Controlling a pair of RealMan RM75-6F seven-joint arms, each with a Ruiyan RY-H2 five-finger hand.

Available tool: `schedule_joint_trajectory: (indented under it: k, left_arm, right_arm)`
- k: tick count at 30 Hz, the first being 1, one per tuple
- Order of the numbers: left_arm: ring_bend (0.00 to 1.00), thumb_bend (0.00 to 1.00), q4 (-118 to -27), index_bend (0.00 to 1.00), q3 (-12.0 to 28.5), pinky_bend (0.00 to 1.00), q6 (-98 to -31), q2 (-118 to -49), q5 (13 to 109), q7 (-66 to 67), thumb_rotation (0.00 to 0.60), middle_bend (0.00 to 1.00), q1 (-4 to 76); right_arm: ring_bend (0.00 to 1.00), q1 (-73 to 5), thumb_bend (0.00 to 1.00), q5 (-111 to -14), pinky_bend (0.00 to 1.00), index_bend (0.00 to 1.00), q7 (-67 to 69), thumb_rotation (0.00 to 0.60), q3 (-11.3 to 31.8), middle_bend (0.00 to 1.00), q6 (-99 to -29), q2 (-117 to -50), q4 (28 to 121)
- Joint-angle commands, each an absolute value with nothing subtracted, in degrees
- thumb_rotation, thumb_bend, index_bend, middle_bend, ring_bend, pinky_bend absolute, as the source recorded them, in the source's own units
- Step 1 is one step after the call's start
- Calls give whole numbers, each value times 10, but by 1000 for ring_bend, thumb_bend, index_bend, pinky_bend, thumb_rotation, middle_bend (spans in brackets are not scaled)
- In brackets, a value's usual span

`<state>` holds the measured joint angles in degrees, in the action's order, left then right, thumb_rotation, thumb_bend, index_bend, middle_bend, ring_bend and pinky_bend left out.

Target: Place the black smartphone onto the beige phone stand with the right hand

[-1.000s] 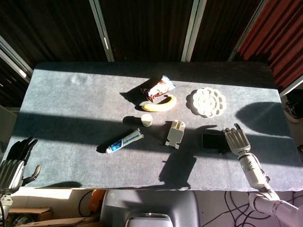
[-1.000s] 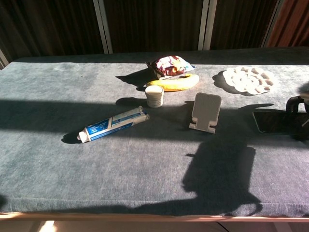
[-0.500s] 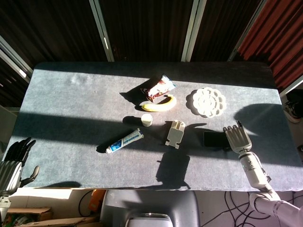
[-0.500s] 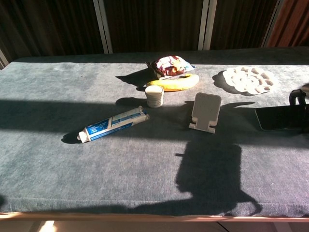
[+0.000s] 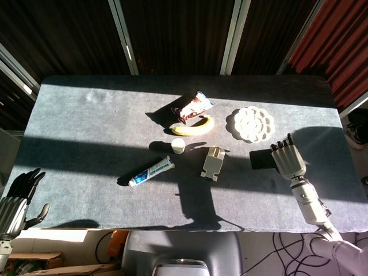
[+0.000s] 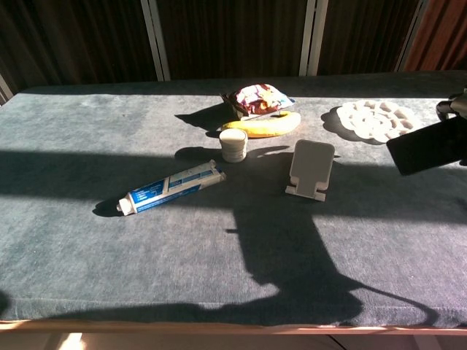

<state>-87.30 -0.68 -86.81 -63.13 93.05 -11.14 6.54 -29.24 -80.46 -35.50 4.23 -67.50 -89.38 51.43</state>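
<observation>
My right hand (image 5: 288,160) holds the black smartphone (image 5: 261,159) lifted off the table, to the right of the beige phone stand (image 5: 211,163). In the chest view the smartphone (image 6: 429,145) hangs tilted at the right edge, above the table and right of the stand (image 6: 311,170); only fingertips (image 6: 451,106) of that hand show there. The stand is upright and bare. My left hand (image 5: 16,200) hangs off the table's near left corner, fingers apart, holding nothing.
A white flower-shaped palette (image 5: 250,123) lies behind the phone. A banana (image 5: 194,127), a snack packet (image 5: 194,107), a small white jar (image 5: 179,145) and a toothpaste tube (image 5: 151,171) lie left of the stand. The grey cloth table (image 5: 86,149) carries strong shadows.
The right hand has raised the smartphone off the table, up and slightly away from me. The arm's shadow has shifted left. The left hand has stayed at about the same height.
</observation>
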Motion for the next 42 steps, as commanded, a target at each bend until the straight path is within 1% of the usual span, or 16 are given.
schedule_joint_trajectory:
  k: [1,5,8,9,10,16,19,23,30,34,42]
  left_arm:
    - [0,392,-873,0,-7,0,-867,-632,930,-111,600,0,66]
    - [0,391,-873,0,-6,0,-867,-632,929,-111,600,0,66]
    - [0,392,-874,0,-6,1,-865,-633,928,-109,600,0,67]
    - [0,392,-875,0,-6,1,-865,-633,928,-109,600,0,67]
    - [0,392,-875,0,-6,2,-863,-634,927,-108,600,0,68]
    - [0,391,-876,0,-6,4,-854,-635,926,-102,600,0,72]
    - [0,392,-876,0,-5,4,-853,-635,923,-100,600,0,73]
    - [0,392,-876,0,-3,4,-850,-634,918,-102,600,0,74]
    - [0,392,-874,0,-3,4,-849,-631,916,-109,600,0,74]
    - [0,392,-874,0,-4,4,-852,-630,918,-111,600,0,73]
    - [0,391,-874,0,-5,5,-853,-629,919,-112,600,0,72]
  right_arm:
    - [498,-299,350,-834,326,996,-381,600,38,734,-707,-887,508]
    - [498,-303,349,-847,326,996,-393,600,36,734,-719,-879,514]
    - [498,-312,349,-877,326,996,-420,600,29,734,-738,-861,529]
    - [498,-317,349,-893,326,996,-431,600,25,734,-748,-850,539]
    - [498,-337,349,-940,326,996,-443,600,17,734,-774,-829,549]
    - [497,-392,350,-1024,326,996,-442,600,-2,734,-763,-776,589]
    - [494,-420,346,-1053,322,996,-461,600,-4,734,-741,-756,612]
    - [493,-453,328,-1072,314,996,-495,600,-4,734,-690,-731,659]
    - [493,-489,312,-1055,308,996,-575,600,15,733,-588,-702,737]
    - [493,-501,308,-1029,308,996,-619,600,32,734,-538,-699,769]
    - [493,-514,304,-1012,308,996,-656,600,42,734,-495,-722,785]
